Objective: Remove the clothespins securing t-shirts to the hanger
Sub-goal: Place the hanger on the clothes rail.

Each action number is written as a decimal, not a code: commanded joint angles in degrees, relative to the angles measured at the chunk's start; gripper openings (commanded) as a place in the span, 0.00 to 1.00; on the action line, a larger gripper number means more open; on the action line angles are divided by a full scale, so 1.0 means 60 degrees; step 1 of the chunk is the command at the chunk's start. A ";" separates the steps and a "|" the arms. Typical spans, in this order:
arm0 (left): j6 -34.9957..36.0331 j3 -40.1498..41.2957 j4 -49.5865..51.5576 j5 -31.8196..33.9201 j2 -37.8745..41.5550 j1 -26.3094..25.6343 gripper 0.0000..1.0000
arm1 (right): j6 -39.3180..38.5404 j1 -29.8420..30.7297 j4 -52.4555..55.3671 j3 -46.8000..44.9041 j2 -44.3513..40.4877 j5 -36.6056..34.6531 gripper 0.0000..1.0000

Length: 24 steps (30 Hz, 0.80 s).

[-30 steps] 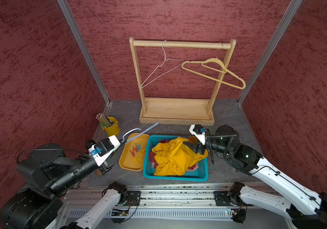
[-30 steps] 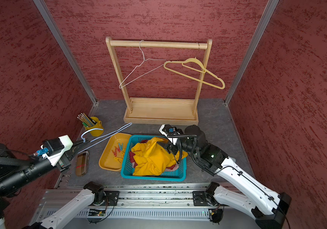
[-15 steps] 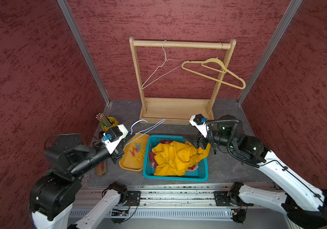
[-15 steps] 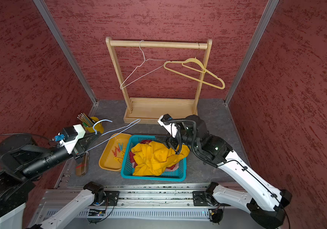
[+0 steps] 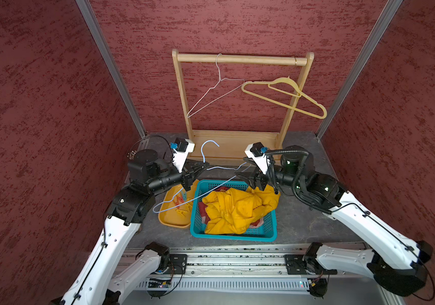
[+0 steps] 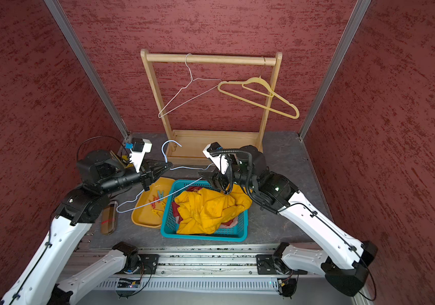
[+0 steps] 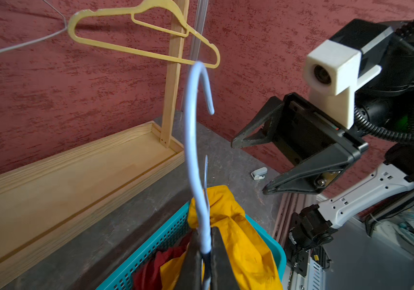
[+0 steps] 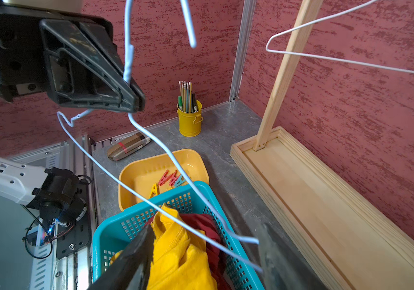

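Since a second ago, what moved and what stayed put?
The left gripper, shut on the blue hanger, swung in from the left toward the rack and carried the hanger over the basket. The right gripper, open, rose from the basket's corner to the hanger's far end, now between its fingers. The yellow shirt spread slightly. Rack, tray, clothespins and basket stayed put.

The crumpled cloth t-shirts are mustard yellow (image 5: 237, 208) and dark red (image 8: 201, 221). The plastic mesh basket (image 5: 233, 237) is teal, and the shallow plastic tray (image 5: 170, 220) is yellow. The small plastic clothespins (image 8: 169, 178) are red-pink, light blue and yellow. One pale blue wire hanger (image 7: 189, 150), one white wire hanger (image 5: 219, 74), one yellow plastic hanger (image 5: 285, 106). The wooden rack (image 5: 237, 59) is pale pine. The soft oblong case (image 8: 128, 148) is tan plaid with red and dark stripes. The textured walls (image 5: 39, 105) are mottled red; the tabletop (image 5: 298, 219) is veined grey.
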<state>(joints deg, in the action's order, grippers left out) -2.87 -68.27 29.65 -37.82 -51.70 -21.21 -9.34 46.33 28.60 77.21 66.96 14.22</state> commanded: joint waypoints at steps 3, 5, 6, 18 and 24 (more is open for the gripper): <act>-0.1075 -0.0141 -0.1289 -0.0364 -0.0569 -0.0758 0.00 | -0.0577 0.0232 -0.0549 0.0288 0.0350 0.0630 0.68; -0.1413 -0.0067 -0.1718 -0.0399 -0.0749 -0.0971 0.00 | -0.0864 0.0290 -0.0695 0.0278 0.0404 0.0576 0.68; -0.1520 -0.0062 -0.1857 -0.0459 -0.0830 -0.1029 0.00 | -0.1001 0.0313 -0.0714 0.0313 0.0444 0.0527 0.68; -0.0834 0.0064 -0.1792 -0.1464 -0.0900 -0.1254 0.11 | -0.3194 0.0570 -0.0554 0.0315 0.0706 -0.0392 0.00; 0.1512 0.0390 -0.1111 -0.2181 -0.0254 -0.0995 0.50 | -0.3067 0.0570 -0.0321 -0.0069 0.0239 0.1012 0.00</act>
<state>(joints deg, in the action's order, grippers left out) -1.50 -66.67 20.43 -46.48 -55.42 -27.92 -27.49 50.00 28.49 77.28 70.54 16.36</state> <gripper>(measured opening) 0.476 0.065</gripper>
